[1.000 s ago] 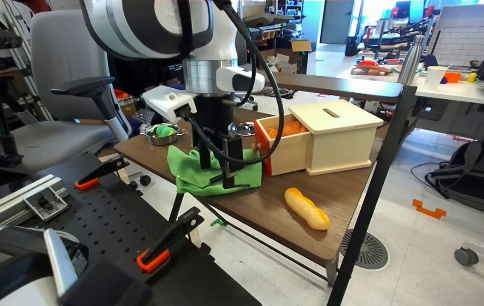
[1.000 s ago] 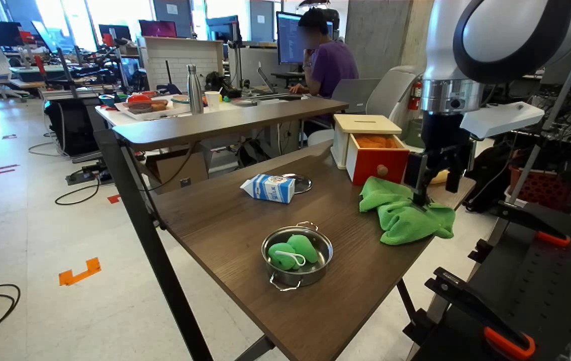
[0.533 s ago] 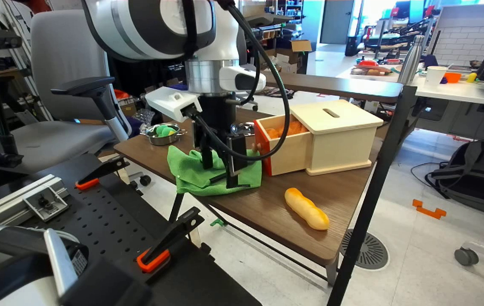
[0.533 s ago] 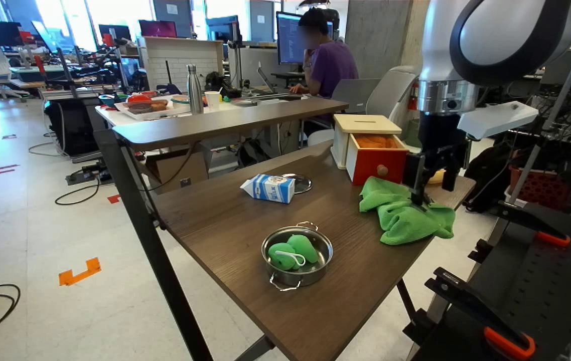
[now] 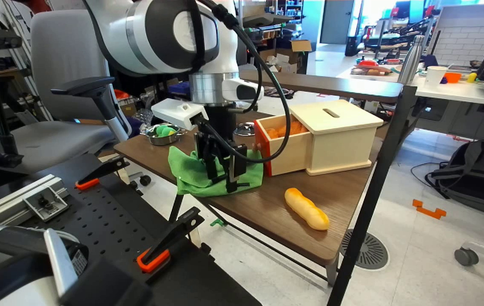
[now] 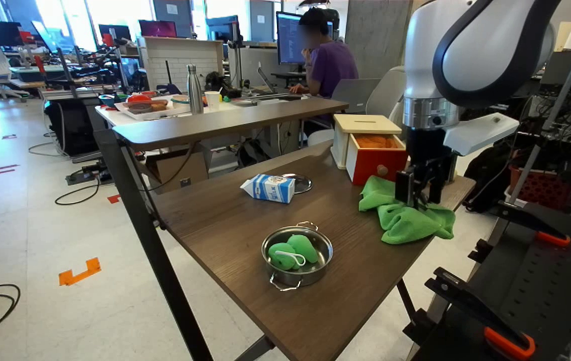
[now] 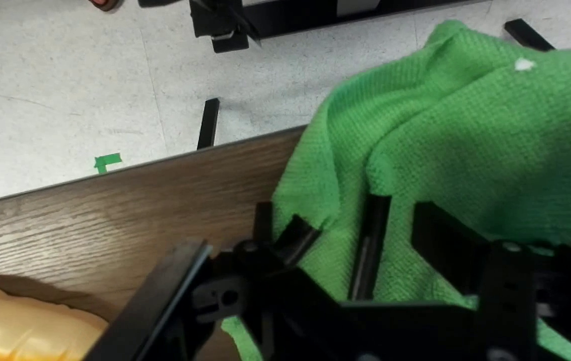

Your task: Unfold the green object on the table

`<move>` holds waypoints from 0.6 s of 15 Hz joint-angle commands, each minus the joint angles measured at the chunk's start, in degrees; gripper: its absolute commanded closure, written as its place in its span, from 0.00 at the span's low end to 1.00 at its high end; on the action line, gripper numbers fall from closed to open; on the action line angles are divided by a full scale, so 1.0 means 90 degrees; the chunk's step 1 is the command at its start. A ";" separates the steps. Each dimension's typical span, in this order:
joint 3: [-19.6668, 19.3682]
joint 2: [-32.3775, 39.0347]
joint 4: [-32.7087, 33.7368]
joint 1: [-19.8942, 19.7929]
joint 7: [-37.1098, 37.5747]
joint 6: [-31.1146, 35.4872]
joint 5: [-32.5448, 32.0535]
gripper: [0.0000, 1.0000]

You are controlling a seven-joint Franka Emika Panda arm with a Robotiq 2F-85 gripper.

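A green cloth (image 5: pixel 186 170) lies crumpled and folded over the near edge of the brown table (image 5: pixel 259 212). In an exterior view its folds (image 6: pixel 408 226) bunch up beside the red drawer. It fills the right of the wrist view (image 7: pixel 466 130). My gripper (image 5: pixel 221 177) points down at the cloth, its fingertips low at the folds. In the wrist view the fingers (image 7: pixel 343 215) stand apart with cloth between and below them. Narrow black strips (image 7: pixel 373 245) lie on the cloth between the fingers. Whether the fingertips touch the cloth is unclear.
A wooden box (image 5: pixel 340 144) with its red-fronted drawer (image 6: pixel 373 168) pulled out stands close beside the cloth. A bread roll (image 5: pixel 308 209) lies near the table corner. A metal pot (image 6: pixel 310 276), a milk carton (image 6: pixel 271 188) and a lid (image 6: pixel 305 184) are farther along the table.
My gripper has moved down toward the cloth and sideways, away from the table corner. Its fingers look slightly closer together. The cloth has barely shifted.
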 commanded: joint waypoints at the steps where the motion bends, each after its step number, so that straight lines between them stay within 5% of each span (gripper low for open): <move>1: -0.0163 0.0211 0.0240 0.0186 0.0118 -0.0083 -0.0134 0.58; 6: -0.0226 0.0256 0.0351 0.0195 0.0108 -0.0131 -0.0132 0.96; 9: -0.0263 0.0242 0.0343 0.0197 0.0109 -0.0126 -0.0144 0.99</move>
